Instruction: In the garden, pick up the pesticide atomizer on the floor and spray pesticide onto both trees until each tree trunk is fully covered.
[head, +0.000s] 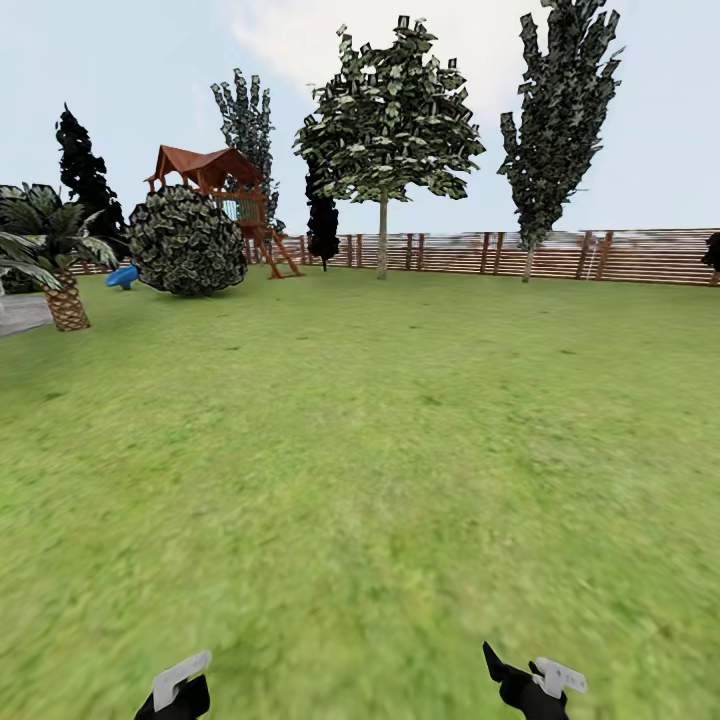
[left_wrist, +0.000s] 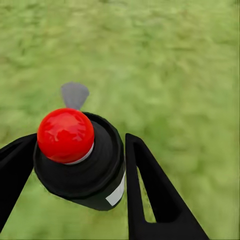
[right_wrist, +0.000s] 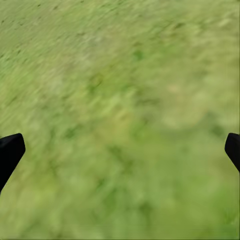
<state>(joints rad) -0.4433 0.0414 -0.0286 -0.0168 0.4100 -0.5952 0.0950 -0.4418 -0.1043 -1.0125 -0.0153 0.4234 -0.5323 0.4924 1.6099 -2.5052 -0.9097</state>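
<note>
Your left gripper (left_wrist: 80, 165) pinches the atomizer (left_wrist: 80, 160), a black can with a red button on top, one finger (left_wrist: 150, 190) on each side; what it holds inside cannot be told. Your right gripper (right_wrist: 120, 150) is spread wide over bare grass (right_wrist: 120, 100), holding nothing. In the head view both grippers sit at the bottom edge, left (head: 178, 690) at 7 o'clock, right (head: 530, 685) at 5. A pale-trunked tree (head: 383, 235) stands at 12 o'clock by the fence (head: 450, 252), the playset (head: 215, 185) at 11.
</note>
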